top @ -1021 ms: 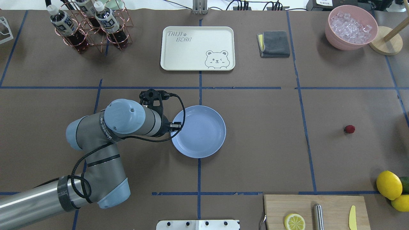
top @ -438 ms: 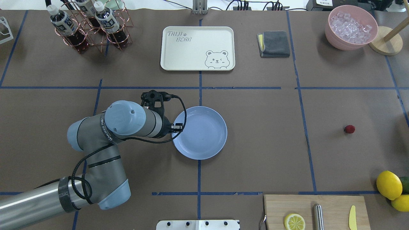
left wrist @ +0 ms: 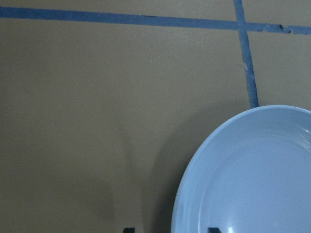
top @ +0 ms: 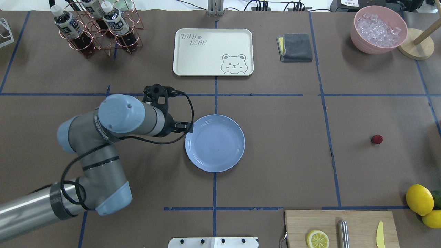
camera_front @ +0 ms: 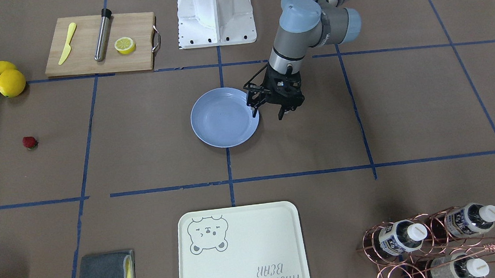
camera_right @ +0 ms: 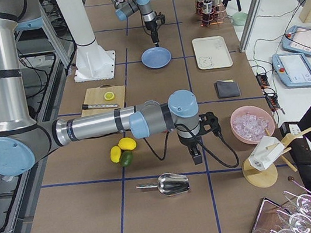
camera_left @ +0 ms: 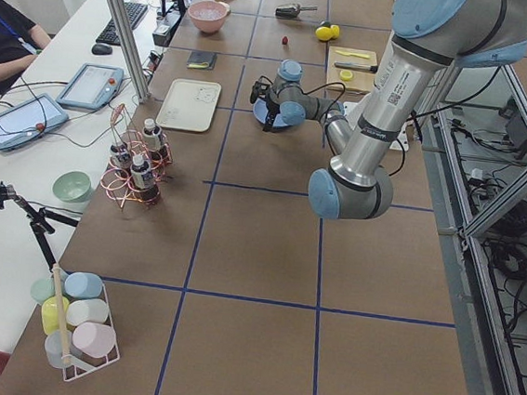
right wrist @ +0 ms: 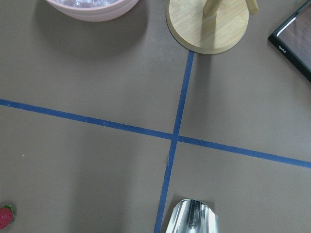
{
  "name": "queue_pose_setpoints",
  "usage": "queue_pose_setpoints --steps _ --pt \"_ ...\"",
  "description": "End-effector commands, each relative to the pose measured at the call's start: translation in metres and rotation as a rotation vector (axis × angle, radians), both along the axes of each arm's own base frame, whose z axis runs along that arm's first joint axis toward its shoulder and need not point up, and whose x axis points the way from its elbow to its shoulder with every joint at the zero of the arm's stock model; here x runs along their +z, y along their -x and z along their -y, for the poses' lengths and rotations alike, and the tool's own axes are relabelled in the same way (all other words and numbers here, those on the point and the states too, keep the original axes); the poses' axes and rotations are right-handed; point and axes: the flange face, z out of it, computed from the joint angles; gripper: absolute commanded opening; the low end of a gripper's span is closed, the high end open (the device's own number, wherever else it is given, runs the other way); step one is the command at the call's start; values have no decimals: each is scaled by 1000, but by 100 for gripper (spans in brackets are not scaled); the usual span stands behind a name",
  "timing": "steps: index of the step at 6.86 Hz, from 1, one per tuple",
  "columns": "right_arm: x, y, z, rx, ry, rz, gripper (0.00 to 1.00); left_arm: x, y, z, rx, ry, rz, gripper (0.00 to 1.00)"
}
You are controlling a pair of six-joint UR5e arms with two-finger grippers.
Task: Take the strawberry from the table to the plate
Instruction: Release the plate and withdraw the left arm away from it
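Observation:
The strawberry (top: 377, 139) is a small dark-red berry lying alone on the table (top: 282, 165) far to the right; it also shows as the strawberry (camera_front: 29, 142) and at the corner of the right wrist view, strawberry (right wrist: 5, 216). The light-blue plate (top: 215, 143) sits empty at the table's middle. My left gripper (camera_front: 267, 115) hangs open at the plate's (camera_front: 224, 123) rim, one finger over the rim and one outside it, holding nothing. The right gripper (camera_right: 197, 157) hovers near the strawberry's end of the table; I cannot tell whether it is open or shut.
A cream bear tray (top: 213, 51) lies beyond the plate. A grey cloth (top: 295, 47), a pink bowl of ice (top: 378, 29) and a bottle rack (top: 100, 27) line the far side. Lemons (top: 419, 199) and a cutting board (top: 341, 227) are near right. A metal scoop (right wrist: 192, 216) lies below the right wrist.
The left arm has swung left and toward the far side, its gripper drawing back to the plate's left rim. The plate shifted slightly right early on, then stayed. The strawberry has not moved.

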Motion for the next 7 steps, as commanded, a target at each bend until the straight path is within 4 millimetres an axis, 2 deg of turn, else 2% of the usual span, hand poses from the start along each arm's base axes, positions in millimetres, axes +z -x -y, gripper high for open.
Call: queue_pose_setpoints --steps 1,2,3,4,5,6,7 --pt "-31 27 5 -54 -62 4 100 25 150 85 95 -99 154 100" --pt "-57 47 18 -90 -114 6 100 66 237 121 148 -165 223 100" --pt "-62 50 20 -95 -120 10 100 110 322 145 157 -162 240 100" --pt "-67 55 20 -105 -129 13 100 150 405 157 114 -82 251 100" --pt "-91 71 16 -136 -178 14 100 207 461 145 114 4 305 100" --pt "-111 90 14 -167 -213 20 100 259 517 146 145 34 343 100" --pt "-114 99 13 -144 -175 38 100 319 544 110 197 64 339 100"
